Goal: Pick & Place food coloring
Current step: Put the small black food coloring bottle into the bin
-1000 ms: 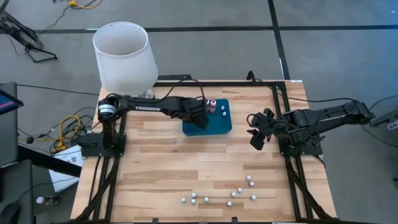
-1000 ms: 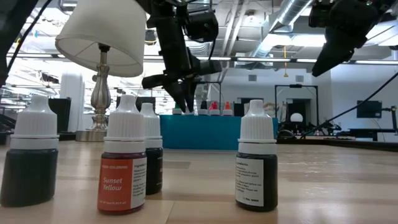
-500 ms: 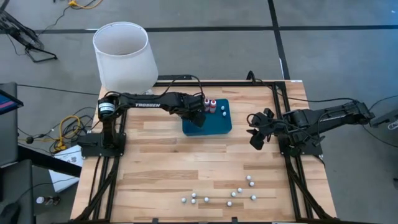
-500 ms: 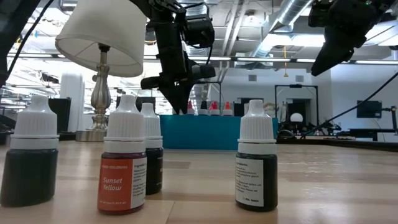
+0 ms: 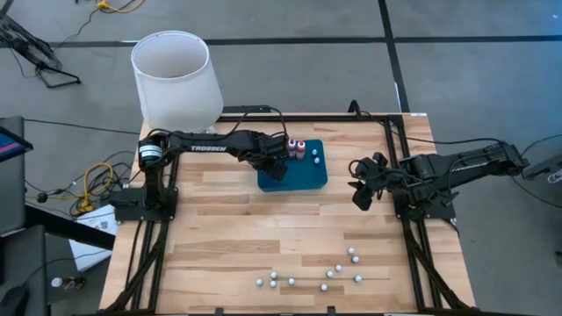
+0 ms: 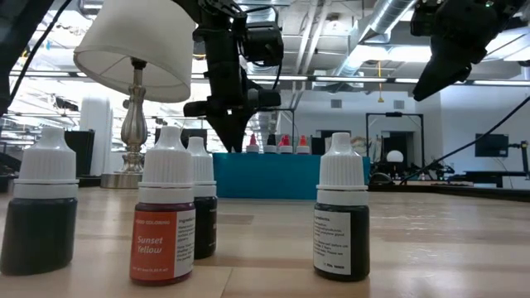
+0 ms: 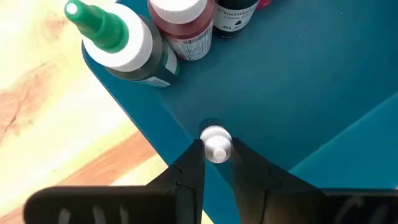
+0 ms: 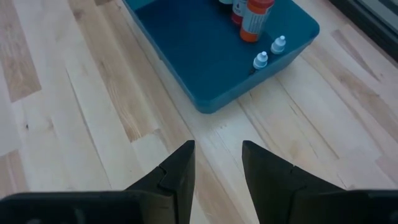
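Note:
The food coloring bottles are in two groups. A few stand at the far side of the dark teal tray, among them a green-capped one and a red one. Several more stand near the table's near edge. My left gripper is over the tray's left part, shut on a small white-capped bottle. My right gripper hangs open and empty above the table, right of the tray. My left gripper pinches the small bottle's white cap between its two fingertips. The fingers come from above and point down. The bottle stands upright just inside the tray's left edge; whether its base touches the tray I cannot tell.
A lamp with a white shade stands at the table's far left corner, close behind the left arm. Bare wood lies between the tray and the near group of bottles, which loom large in the low view.
My left gripper has gone a little toward the table's left edge over the tray, still pointing down.

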Action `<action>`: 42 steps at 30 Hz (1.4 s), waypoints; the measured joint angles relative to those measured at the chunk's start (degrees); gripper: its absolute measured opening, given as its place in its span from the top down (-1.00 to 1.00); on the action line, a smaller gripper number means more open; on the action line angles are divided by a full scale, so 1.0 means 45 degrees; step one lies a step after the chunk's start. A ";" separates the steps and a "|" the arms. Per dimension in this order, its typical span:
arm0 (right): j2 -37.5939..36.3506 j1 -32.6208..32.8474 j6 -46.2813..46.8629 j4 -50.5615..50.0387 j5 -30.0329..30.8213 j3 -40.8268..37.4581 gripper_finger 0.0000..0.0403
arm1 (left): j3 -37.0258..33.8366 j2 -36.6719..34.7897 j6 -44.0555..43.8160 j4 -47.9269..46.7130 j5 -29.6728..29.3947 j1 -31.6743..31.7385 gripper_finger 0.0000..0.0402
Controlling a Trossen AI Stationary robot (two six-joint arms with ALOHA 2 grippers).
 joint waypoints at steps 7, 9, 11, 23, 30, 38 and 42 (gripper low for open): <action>0.0000 0.0000 0.0086 0.0000 0.0000 0.0000 0.39 | -0.0697 -0.0004 0.0093 0.0521 0.0452 0.0126 0.75; 0.0000 0.0004 0.0086 0.0000 0.0000 0.0000 0.39 | -0.1089 -0.0005 0.0040 0.0887 0.0526 0.0134 0.75; 0.0000 0.0005 0.0086 0.0000 -0.0005 0.0000 0.39 | -0.1246 -0.0016 -0.0032 0.1080 0.0507 0.0096 0.75; 0.0000 0.0001 0.0086 0.0000 0.0305 0.0000 0.39 | -0.1311 -0.0019 0.0363 0.1271 0.0172 0.0287 0.75; 0.0000 0.0002 0.0086 0.0000 0.0362 0.0000 0.39 | -0.1311 -0.0019 0.0780 0.1490 0.0287 0.0599 0.75; 0.0000 0.0005 0.0086 0.0000 0.0364 0.0000 0.39 | -0.1311 -0.0019 0.1135 0.1493 0.0322 0.0665 0.75; 0.0000 0.0003 0.0086 0.0000 0.0364 0.0000 0.39 | -0.1311 -0.0019 0.1135 0.1494 0.0317 0.0677 0.75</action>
